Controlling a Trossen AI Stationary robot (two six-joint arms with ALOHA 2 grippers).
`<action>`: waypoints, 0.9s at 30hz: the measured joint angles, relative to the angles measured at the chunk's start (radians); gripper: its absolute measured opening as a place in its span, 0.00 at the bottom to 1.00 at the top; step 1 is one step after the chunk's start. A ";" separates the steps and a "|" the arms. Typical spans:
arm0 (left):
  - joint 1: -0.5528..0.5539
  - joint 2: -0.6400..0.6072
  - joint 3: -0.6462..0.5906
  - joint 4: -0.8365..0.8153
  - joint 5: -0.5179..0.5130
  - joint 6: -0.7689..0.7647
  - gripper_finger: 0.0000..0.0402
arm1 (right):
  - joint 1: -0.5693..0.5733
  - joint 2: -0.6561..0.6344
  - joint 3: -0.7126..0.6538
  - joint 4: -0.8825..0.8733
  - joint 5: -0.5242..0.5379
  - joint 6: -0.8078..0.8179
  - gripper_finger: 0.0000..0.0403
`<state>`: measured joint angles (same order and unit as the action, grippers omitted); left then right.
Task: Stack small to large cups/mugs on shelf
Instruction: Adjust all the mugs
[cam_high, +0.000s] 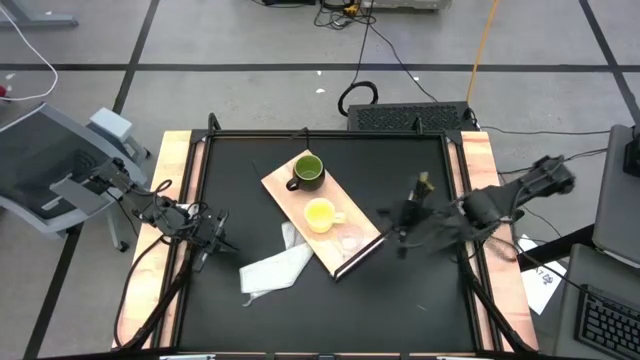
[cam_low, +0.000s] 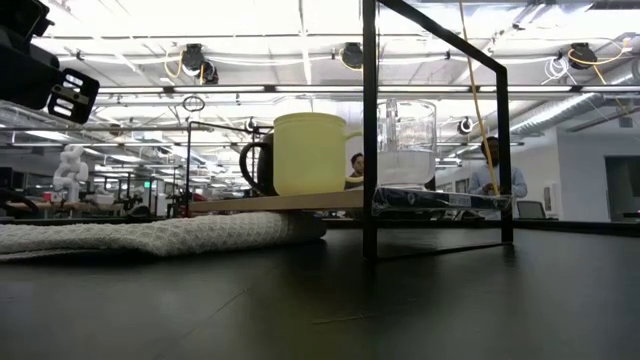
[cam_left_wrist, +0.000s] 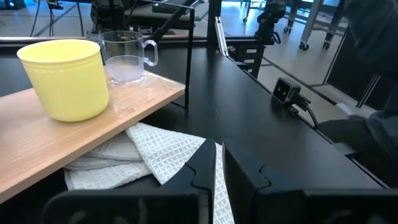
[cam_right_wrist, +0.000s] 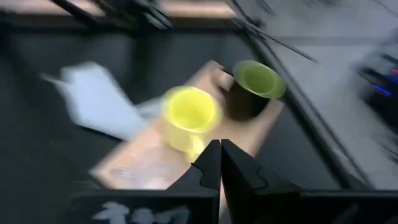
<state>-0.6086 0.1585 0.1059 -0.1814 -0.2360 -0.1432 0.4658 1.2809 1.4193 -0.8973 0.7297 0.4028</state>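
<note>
We are looking down on the shelf (cam_high: 290, 190), a light-wood board lying slantwise on the worktop (cam_high: 400, 290), its ends propped on black wire frames beside a white cloth (cam_high: 275, 268). All three vessels are standing upright on it in a row: the olive-green mug (cam_high: 306, 171) at the far end, the yellow mug (cam_high: 321, 214) in the middle, the clear cup (cam_high: 352, 242) near the dark-edged end.

Our right claw (cam_right_wrist: 220, 163) is hanging above the worktop just beside that end of the board, its fingers clenched on nothing. Our left claw (cam_left_wrist: 215, 177) is waiting low near the cloth, fingers likewise pressed together and empty.

We are judging the clear cup to be thin plastic: light, smooth, likely to flex or skid under a hard pinch, so we are favouring a gentle hold across its rim wall or at its small handle. The mugs are looking stiffer and heavier; a rim wall pinch should suit. The level board should not let things slide.
</note>
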 joint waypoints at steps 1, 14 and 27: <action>0.000 0.000 0.000 0.000 0.000 0.000 0.08 | 0.006 -0.056 -0.080 0.097 -0.026 -0.034 0.00; 0.000 0.000 0.000 -0.001 0.007 0.006 0.08 | 0.080 -0.541 -0.767 0.856 -0.162 -0.236 0.00; 0.000 0.000 0.000 -0.002 0.019 0.009 0.08 | 0.187 -0.583 -1.036 1.257 -0.233 -0.340 0.00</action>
<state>-0.6083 0.1589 0.1059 -0.1833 -0.2173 -0.1342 0.6525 0.6983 0.3831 0.3598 0.4969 0.0628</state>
